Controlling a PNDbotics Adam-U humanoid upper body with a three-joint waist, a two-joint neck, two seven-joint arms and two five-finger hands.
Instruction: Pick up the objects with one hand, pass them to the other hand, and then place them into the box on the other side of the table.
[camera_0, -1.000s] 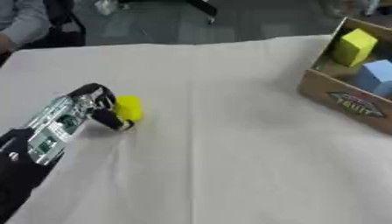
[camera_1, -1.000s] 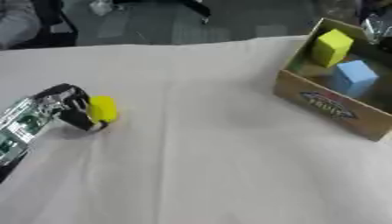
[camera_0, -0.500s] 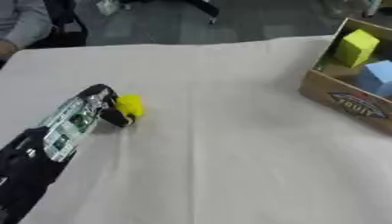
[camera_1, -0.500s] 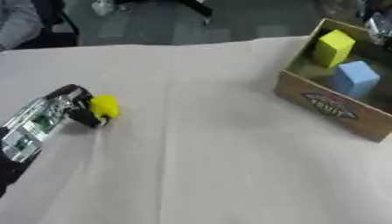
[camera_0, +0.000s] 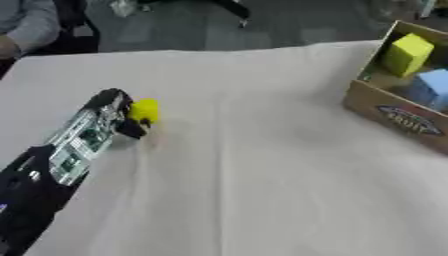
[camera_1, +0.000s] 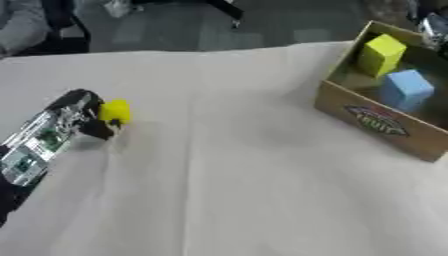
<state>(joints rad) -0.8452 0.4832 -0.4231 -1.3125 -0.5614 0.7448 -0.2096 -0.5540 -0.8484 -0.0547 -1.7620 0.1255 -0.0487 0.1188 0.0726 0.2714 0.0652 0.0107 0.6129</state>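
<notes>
The left hand (camera_0: 112, 112) has its fingers curled round a yellow block (camera_0: 144, 110). Far to its right, the cardboard box (camera_1: 372, 120) shows fully only in the right eye view.

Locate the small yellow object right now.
Left side of the table, in the left hand: the yellow object sits at its fingertips, far from the box at right.
</notes>
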